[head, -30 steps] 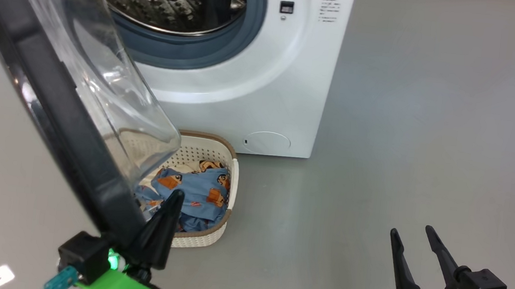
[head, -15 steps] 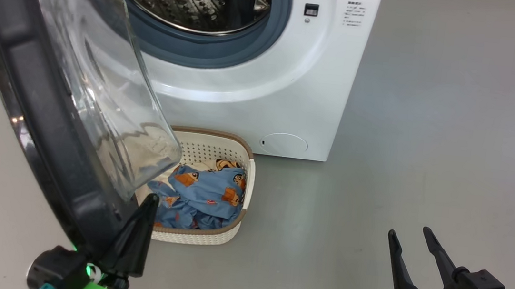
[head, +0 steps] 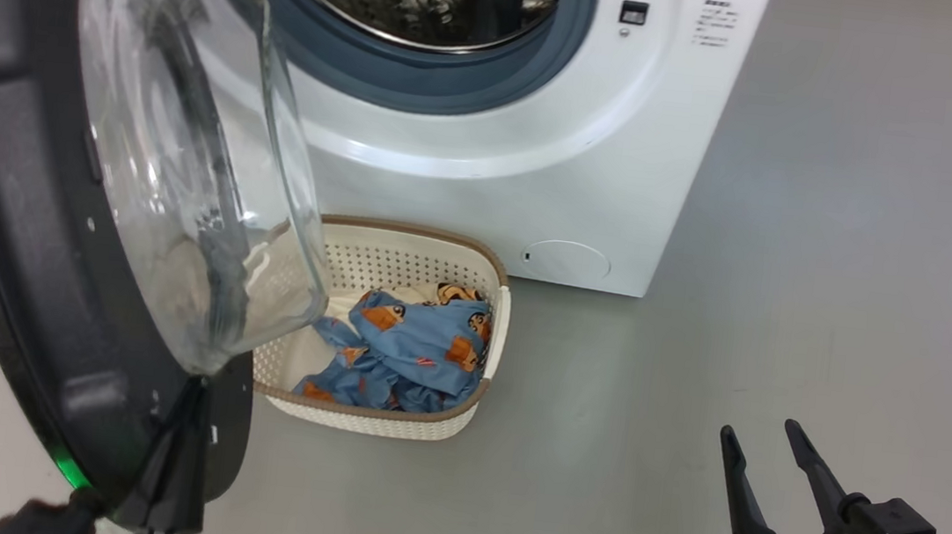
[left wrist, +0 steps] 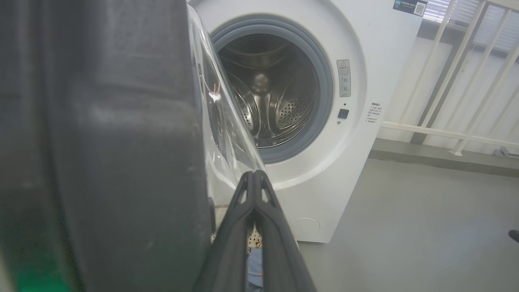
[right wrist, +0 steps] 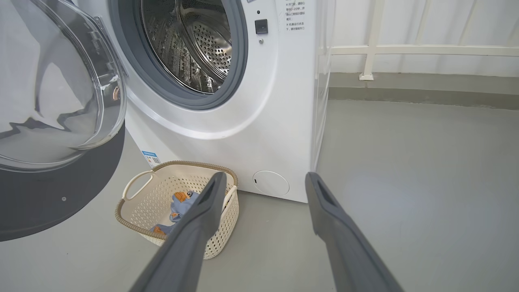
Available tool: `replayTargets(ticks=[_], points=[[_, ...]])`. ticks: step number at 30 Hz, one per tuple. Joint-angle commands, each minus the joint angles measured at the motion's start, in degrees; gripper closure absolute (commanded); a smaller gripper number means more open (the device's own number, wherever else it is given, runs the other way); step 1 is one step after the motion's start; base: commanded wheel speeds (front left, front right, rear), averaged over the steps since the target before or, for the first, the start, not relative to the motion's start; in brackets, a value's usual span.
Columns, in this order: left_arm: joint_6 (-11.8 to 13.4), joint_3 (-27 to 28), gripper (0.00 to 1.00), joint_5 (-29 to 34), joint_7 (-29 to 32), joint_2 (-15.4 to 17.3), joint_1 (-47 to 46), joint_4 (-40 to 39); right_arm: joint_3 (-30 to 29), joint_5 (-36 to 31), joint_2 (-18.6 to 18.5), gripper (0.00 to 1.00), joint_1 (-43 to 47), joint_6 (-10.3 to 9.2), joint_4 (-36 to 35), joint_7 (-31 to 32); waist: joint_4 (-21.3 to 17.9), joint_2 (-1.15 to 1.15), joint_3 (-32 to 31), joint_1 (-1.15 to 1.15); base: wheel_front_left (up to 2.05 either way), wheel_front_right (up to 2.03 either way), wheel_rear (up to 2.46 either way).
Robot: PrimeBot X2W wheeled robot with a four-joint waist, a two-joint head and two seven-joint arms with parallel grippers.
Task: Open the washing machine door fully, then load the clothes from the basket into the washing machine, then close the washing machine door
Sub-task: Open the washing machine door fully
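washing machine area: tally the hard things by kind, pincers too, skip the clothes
washing machine: 1
washing machine door: 1
basket: 1
pincers: 2 (left pincer, right pincer)
total: 5

Your head camera swings, so the washing machine and the basket slide rightward across the head view. The washing machine door keeps opening, and you now see more of its inner face and the glass bowl's round mouth. Your left gripper, fingers pressed together, sinks toward the lower-left corner along the door's bottom rim. It no longer overlaps the clothes.
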Motion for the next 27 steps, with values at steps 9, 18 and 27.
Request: replayTargets(ticks=[9,18,27], points=[[3.3,0.36,1.0,-2.64,-0.37,0.76,2.61,-3.38,1.15,1.0,-0.99,0.0,-1.03,0.09,-1.3,-0.68,3.17,0.0,0.38,0.0,0.0,0.0,0.0],[3.18,5.67,1.0,-4.05,-0.37,0.76,1.6,-1.65,1.31,0.95,-0.77,0.0,-1.03,0.09,-1.48,-0.68,3.93,0.0,0.21,0.0,0.0,0.0,0.0],[0.34,14.58,1.0,-2.06,-0.37,0.76,-1.49,3.54,1.58,1.08,-0.84,0.0,-1.66,0.09,-1.3,-0.68,3.42,0.0,0.8,0.0,0.0,0.0,0.0]])
